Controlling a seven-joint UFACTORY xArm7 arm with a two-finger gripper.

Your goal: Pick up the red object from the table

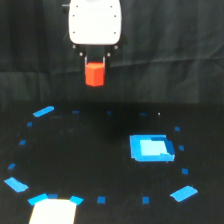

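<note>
Above table [100, 150], tool [95, 64] grips red object [94, 75].

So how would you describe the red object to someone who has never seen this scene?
Find the white gripper housing at the top of the exterior view. Directly beneath it, between the dark fingers, hangs the red object, well above the table. It is the only orange-red thing; the marks below are all blue.

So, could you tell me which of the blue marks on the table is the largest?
The blue square toward the exterior view's right; the other marks in the ring are small dots or slim slivers.
</note>
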